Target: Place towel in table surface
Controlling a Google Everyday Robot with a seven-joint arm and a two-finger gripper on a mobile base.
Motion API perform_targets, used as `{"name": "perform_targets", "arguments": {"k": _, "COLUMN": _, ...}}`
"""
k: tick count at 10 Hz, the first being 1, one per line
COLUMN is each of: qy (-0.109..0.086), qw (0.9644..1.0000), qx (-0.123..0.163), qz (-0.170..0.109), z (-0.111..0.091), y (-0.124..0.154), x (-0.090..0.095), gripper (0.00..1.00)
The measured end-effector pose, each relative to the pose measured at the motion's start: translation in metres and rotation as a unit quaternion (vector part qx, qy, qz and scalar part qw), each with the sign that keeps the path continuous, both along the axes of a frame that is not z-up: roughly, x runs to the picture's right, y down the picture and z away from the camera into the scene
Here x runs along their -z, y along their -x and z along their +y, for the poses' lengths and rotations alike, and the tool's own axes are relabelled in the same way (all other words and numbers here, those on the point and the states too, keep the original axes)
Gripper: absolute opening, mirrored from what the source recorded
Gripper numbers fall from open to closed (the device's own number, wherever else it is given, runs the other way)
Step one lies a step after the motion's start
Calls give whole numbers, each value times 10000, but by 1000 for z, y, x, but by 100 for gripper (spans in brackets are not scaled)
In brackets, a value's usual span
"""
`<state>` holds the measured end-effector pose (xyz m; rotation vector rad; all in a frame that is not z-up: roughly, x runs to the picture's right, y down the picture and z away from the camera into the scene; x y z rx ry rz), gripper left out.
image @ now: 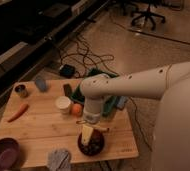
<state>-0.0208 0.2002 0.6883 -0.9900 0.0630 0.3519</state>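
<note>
- Claw [88, 133] hangs above dark round bowl [91, 146] at near right of wooden table [38, 127]; whether it grips anything cannot be told.
- Crumpled grey-blue towel [59, 159] lies left of claw and nearer, at table's near edge.

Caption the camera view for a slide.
Gripper hovers over dark bowl; grey cloth lies at front edge of wooden table.

dim warm light, upper left nearly black. white arm [138, 82] is brightest. gripper [87, 134] hangs over the table [38, 131] near its front edge, softly lit.
</note>
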Motion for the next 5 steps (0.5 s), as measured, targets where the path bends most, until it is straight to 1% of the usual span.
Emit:
{"name": "perform_targets", "arguments": {"k": 2, "qy": -237, "qw": 9992, "qx": 331, "qz": 15, "z": -9, "y": 14, "x": 5, "gripper": 80}}
{"name": "perform_targets", "arguments": {"k": 3, "qy": -417, "qw": 9974, "qx": 589, "qz": 5, "z": -18, "y": 32, "x": 9, "gripper": 80}}
{"name": "perform_targets", "arguments": {"k": 4, "qy": -530, "qw": 9956, "qx": 770, "qz": -8, "z": -23, "y": 48, "x": 11, "gripper": 80}}
{"name": "perform_targets", "arguments": {"k": 5, "qy": -661, "qw": 9928, "qx": 997, "qz": -63, "z": -29, "y": 75, "x": 13, "gripper": 80}}
